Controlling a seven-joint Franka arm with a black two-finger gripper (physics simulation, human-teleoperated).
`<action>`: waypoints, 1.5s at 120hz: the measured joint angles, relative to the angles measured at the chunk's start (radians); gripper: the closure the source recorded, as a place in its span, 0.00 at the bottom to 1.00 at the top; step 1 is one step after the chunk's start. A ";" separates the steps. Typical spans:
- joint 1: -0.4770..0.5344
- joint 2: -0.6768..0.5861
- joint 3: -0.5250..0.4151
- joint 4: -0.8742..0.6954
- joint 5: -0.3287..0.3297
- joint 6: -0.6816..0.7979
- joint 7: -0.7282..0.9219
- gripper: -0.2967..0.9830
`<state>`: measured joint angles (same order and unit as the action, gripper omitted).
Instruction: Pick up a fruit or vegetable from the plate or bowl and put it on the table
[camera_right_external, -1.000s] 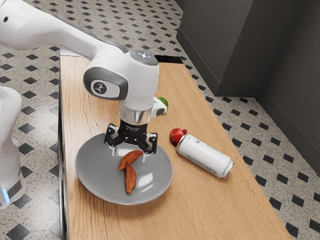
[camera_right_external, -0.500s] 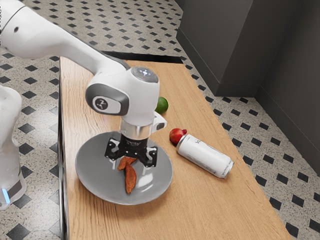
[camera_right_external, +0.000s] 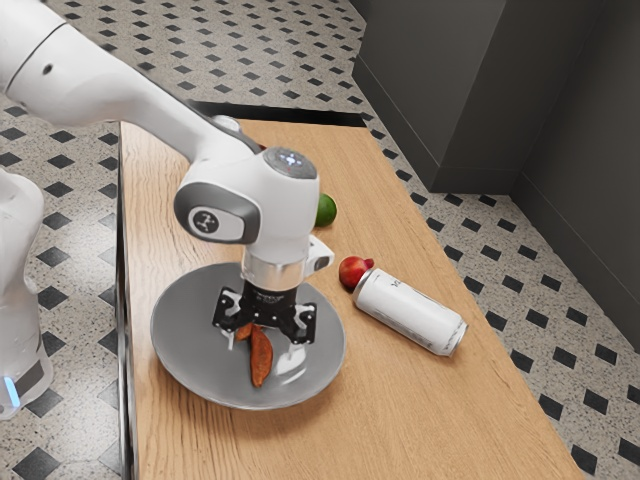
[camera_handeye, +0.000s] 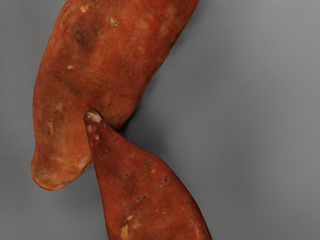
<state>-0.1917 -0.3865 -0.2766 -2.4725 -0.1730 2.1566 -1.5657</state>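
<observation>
In the exterior view my gripper (camera_right_external: 263, 345) is low over the grey plate (camera_right_external: 185, 350), open, its two fingers standing apart on either side of the sweet potatoes. One sweet potato (camera_right_external: 261, 358) lies toward the plate's near side; the other (camera_right_external: 243, 332) is mostly hidden behind the hand. The wrist view looks down on both: one sweet potato (camera_handeye: 100, 65) lies on the plate (camera_handeye: 240, 110), and the pointed tip of the other sweet potato (camera_handeye: 150, 195) overlaps its edge.
A white can (camera_right_external: 410, 312) lies on its side on the wooden table (camera_right_external: 440, 420), beside a red fruit (camera_right_external: 353, 271). Farther back is a green fruit (camera_right_external: 326, 210), close to the arm. Dark cabinets rise beyond the table at the exterior view's right.
My hand has come down toward the plate and the sweet potatoes, with a slight shift to the exterior view's right. Its fingers have stayed apart.
</observation>
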 joint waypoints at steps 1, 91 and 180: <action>0.000 0.000 0.000 -0.001 0.000 0.001 0.000 0.23; 0.002 0.006 0.006 -0.031 -0.016 0.043 -0.004 0.52; 0.002 -0.059 0.020 0.103 -0.012 -0.053 0.023 0.65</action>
<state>-0.1900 -0.4453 -0.2566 -2.3692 -0.1851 2.1034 -1.5429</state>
